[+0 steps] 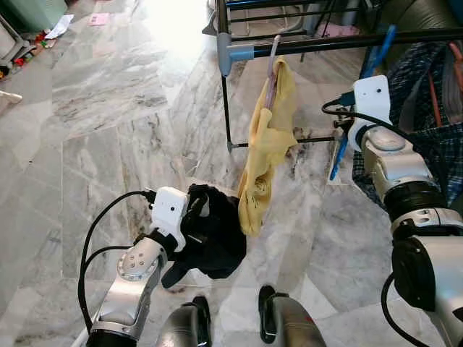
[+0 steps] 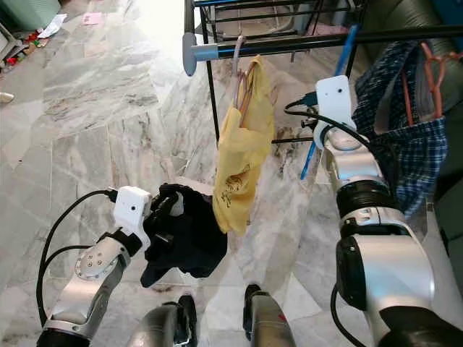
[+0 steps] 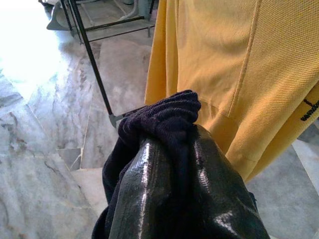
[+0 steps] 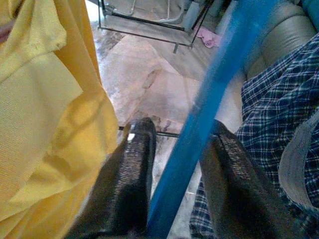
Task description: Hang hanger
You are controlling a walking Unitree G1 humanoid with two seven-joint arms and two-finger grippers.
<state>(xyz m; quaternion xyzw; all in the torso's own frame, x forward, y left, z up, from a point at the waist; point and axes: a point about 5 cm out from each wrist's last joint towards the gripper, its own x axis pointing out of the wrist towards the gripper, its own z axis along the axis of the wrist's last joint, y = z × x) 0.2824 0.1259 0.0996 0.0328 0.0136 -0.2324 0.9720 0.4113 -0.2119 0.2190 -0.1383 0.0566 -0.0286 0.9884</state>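
A blue hanger (image 1: 337, 155) slants down from the dark rail (image 1: 340, 43) of the clothes rack. My right gripper (image 4: 182, 127) is raised beside the rail and open around the hanger's blue bar (image 4: 224, 64), one black finger on each side. Low at the front left, my left gripper (image 3: 174, 144) is shut on a bunched dark garment (image 1: 217, 242) that droops toward the floor. A yellow shirt (image 1: 268, 144) hangs from the rail on a pale pink hanger (image 1: 272, 69), between the two arms and just beside the dark garment.
A blue plaid garment (image 1: 434, 144) hangs on an orange hanger (image 2: 432, 72) at the right end of the rail. The rack's black leg (image 1: 226, 108) stands on the marble floor. A grey sofa (image 1: 427, 14) is behind. Litter (image 1: 59, 27) lies far left.
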